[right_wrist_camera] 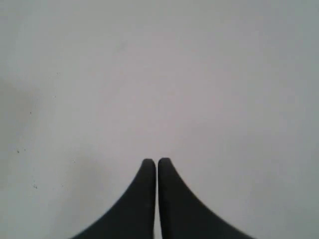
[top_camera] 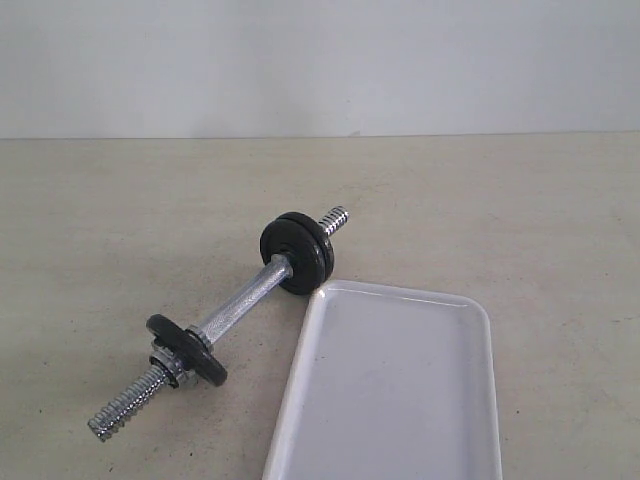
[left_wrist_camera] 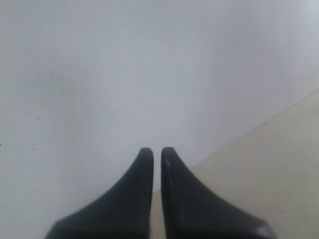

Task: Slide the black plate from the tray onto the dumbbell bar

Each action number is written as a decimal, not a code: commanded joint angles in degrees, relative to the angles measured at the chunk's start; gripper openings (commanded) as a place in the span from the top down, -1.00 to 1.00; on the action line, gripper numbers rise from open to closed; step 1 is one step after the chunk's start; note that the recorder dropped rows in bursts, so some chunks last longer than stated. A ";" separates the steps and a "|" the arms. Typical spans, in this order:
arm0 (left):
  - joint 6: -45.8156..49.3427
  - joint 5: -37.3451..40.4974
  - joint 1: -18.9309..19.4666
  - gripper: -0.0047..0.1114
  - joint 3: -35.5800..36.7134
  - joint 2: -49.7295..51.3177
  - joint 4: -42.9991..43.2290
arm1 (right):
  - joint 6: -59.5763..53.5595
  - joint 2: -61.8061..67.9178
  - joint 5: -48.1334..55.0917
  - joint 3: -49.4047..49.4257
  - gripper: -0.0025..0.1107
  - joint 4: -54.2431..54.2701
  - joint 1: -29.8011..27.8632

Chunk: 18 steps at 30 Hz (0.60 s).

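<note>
The dumbbell bar [top_camera: 240,305] lies slantwise on the beige table, left of the tray [top_camera: 390,385]. The visible part of the white tray holds nothing. One black plate [top_camera: 187,348] sits on the bar near its front threaded end, against a chrome collar nut [top_camera: 172,368]. Two more black discs [top_camera: 297,252] stand together near the bar's far end. Neither gripper shows in the exterior view. In the left wrist view my left gripper [left_wrist_camera: 157,152] is shut with nothing between its fingers. In the right wrist view my right gripper [right_wrist_camera: 157,163] is shut and empty too.
A pale wall [top_camera: 320,60] rises behind the table's far edge. The left wrist view shows a white wall and a strip of beige table [left_wrist_camera: 279,174]. Only a plain pale surface fills the right wrist view.
</note>
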 commanded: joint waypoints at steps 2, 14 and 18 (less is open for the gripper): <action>13.82 -0.72 -0.03 0.85 3.25 -2.36 -11.85 | 5.11 -0.53 -18.74 16.50 0.96 6.24 0.03; 13.69 -8.08 -0.03 0.85 6.75 -2.36 -11.85 | 18.31 8.78 -42.92 35.52 0.96 8.89 0.03; 13.57 -8.08 -0.03 0.85 6.73 -2.36 -11.85 | 19.85 9.32 -42.89 35.52 0.96 9.65 0.03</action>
